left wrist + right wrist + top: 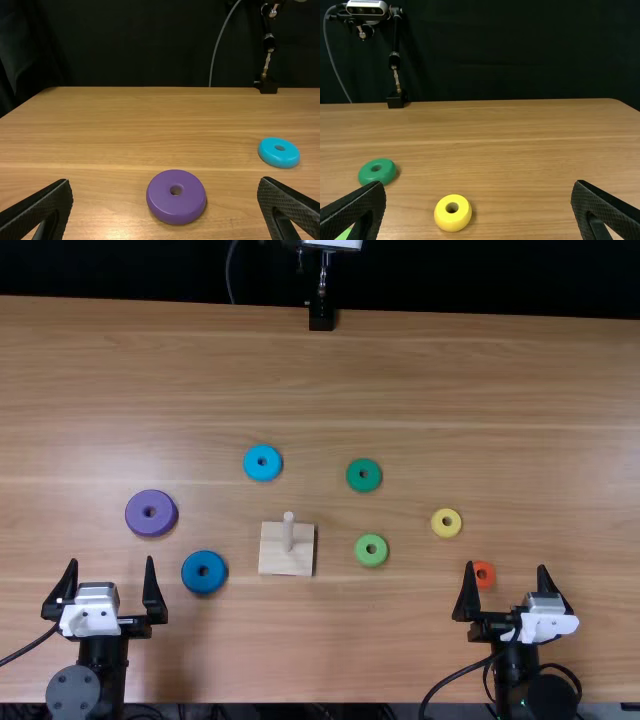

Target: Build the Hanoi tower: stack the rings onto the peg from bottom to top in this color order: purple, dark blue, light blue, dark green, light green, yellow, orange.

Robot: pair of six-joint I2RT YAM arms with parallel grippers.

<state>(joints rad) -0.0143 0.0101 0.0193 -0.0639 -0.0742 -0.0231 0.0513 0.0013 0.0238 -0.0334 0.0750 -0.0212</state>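
Looking down through my top view, I count 0 of 7 rings on the peg (pixel 288 530); its square wooden base (pixel 286 555) sits near the middle of the table (pixel 420 370). All 7 lie flat and apart around it: the purple ring (pixel 165 513), dark blue ring (pixel 192 572) and light blue ring (pixel 262 474) on my left arm's side, the dark green ring (pixel 364 485), light green ring (pixel 371 559), yellow ring (pixel 446 532) and orange ring (pixel 485 566) on my right arm's side. My left gripper (pixel 111 561) and right gripper (pixel 506 566) are both spread wide, holding nothing. So I judge the whole stack remains to be built, all 7 placements. Purple must go on 1st, and I'd pick it with the left arm, since it lies nearest that side.
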